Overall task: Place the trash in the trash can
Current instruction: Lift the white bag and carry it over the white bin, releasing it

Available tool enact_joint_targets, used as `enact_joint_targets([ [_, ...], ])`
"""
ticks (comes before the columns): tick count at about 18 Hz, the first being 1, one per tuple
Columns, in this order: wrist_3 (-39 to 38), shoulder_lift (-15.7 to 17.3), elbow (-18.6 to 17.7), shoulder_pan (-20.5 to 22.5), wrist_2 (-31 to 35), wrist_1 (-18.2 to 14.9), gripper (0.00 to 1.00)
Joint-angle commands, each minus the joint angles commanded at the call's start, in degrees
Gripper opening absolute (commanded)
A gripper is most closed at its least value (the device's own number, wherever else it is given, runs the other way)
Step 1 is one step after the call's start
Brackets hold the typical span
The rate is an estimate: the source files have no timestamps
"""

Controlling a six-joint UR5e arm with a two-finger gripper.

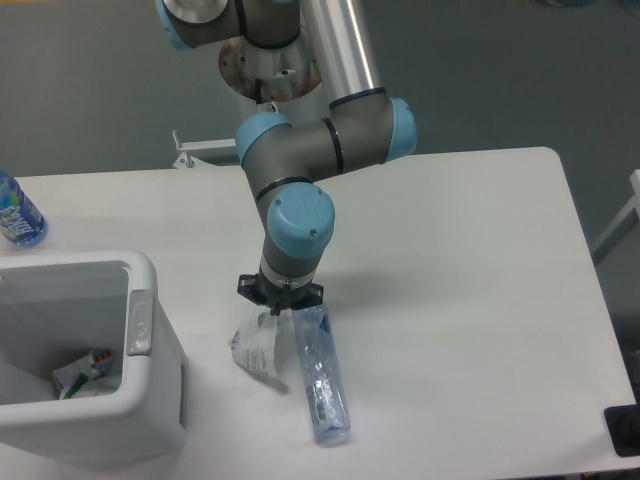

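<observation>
The crumpled clear-and-white wrapper (255,348) is at the table's front middle, and its narrow top runs up into my gripper (277,312). The gripper points straight down and looks shut on the wrapper's top; the wrist hides most of the fingers. The crushed clear bottle (322,375) lies on the table just right of the wrapper, its length running toward the front edge and its upper end by the gripper. The white trash can (150,400) with a grey oval tab (140,322) stands at the front left, about a hand's width left of the wrapper.
A piece of printed litter (80,373) lies inside the trash can. An upright blue-labelled bottle (15,215) stands at the table's left edge. A black object (625,430) sits at the front right corner. The arm's base (270,65) is behind the table.
</observation>
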Motion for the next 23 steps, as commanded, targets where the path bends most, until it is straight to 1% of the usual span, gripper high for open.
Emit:
enact_joint_targets([
  [1,1.3,0.8,0.6,0.3,-0.4,0.0,0.00],
  [2,1.9,1.4,2.2,0.6,-1.8,-0.1,0.00],
  [3,1.9,1.8,3.9,1.1,-4.3,0.0,0.00],
  [6,1.3,4.4,9.4,5.7,-13.9,-0.1,0.00],
  [7,0.6,5.0,11.2,7.1,-16.8,-0.1,0.00],
  [9,-2.8,5.2,14.6,8.9,-21.4,-0.1,0.00],
  [12,-8.1,5.3,18.8,8.9,-22.8,0.0,0.00],
  [14,-10.5,5.5,19.9,8.6,-24.2,0.3,0.00],
  [15,-11.7,5.8,20.0,8.4,-25.2,1.2,0.00],
  [17,-15.3,7.9,20.0,7.9,-26.5,2.8,0.00],
  [18,-16.9,8.8,19.9,7.2,-26.5,3.5,0.00],
  [21,-18.6,11.5,19.5,4.5,-26.4,3.7,0.00],
  [23,-19.8,12.9,19.0,1.5,-26.2,3.6,0.00],
])
